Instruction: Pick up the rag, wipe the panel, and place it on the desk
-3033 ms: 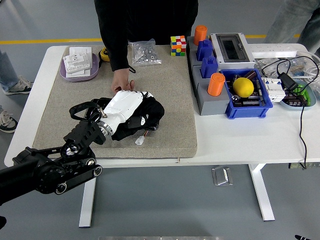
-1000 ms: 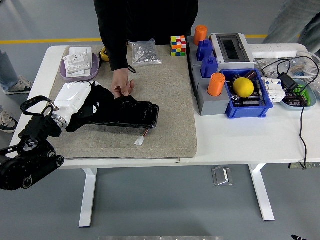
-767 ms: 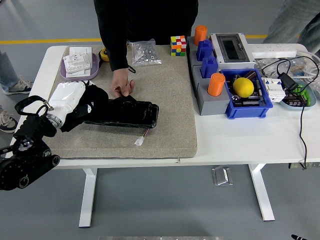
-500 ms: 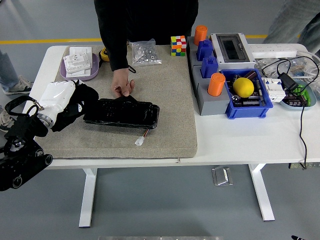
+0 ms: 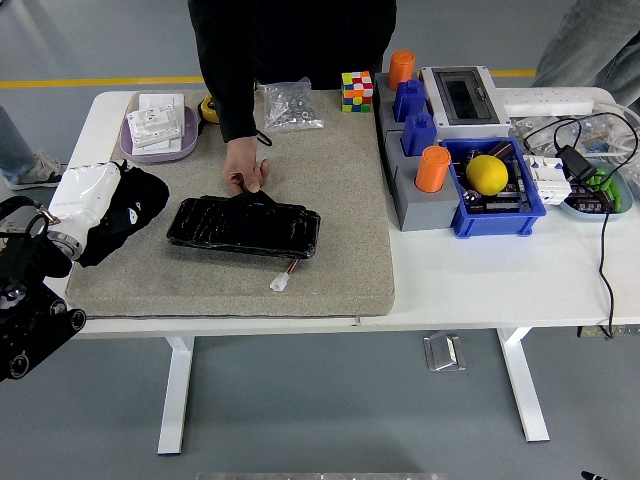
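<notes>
Head view – one left hand (image 5: 88,197) clutching one black rag (image 5: 128,205) – one panel (image 5: 244,226) beside.

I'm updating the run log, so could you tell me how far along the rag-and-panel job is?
The wipe looks done: the left hand has the rag gathered at the mat's left edge, clear of the panel. A person's hand holds the panel's far edge. In hand: the rag, not yet released. Left: letting it go on the desk. The right arm is out of view.
</notes>
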